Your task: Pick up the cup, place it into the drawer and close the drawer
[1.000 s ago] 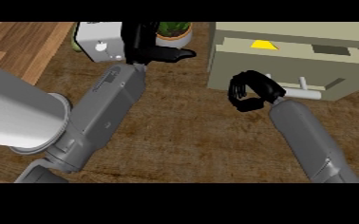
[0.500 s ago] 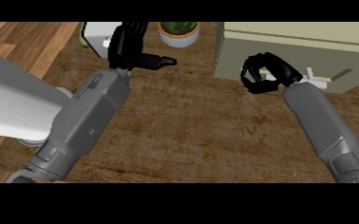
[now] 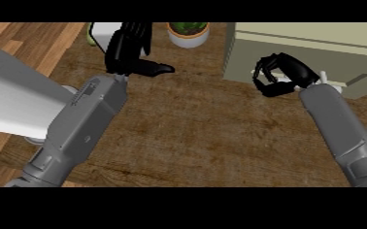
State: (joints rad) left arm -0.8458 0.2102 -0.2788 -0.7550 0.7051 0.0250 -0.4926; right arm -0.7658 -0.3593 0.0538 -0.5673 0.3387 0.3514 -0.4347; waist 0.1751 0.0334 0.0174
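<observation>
No cup shows in the head view. A beige drawer unit (image 3: 315, 53) stands at the back right, its front panel facing me, with a small white handle (image 3: 324, 77) low on it. My right hand (image 3: 281, 75) is against that front panel just left of the handle, its fingers curled with nothing visible inside them. At the back left my left hand (image 3: 131, 48) is held up over the counter, fingers straight and thumb pointing right, holding nothing.
A potted plant (image 3: 188, 32) in a white pot stands at the back centre, between the hands. Behind my left hand sits a white object (image 3: 106, 32) with a green edge. The brown wooden counter (image 3: 201, 126) fills the middle.
My right hand has gone forward and right along the drawer unit's front. The yellow thing seen in the drawer's top a second ago no longer shows. My left hand shifted slightly left.
</observation>
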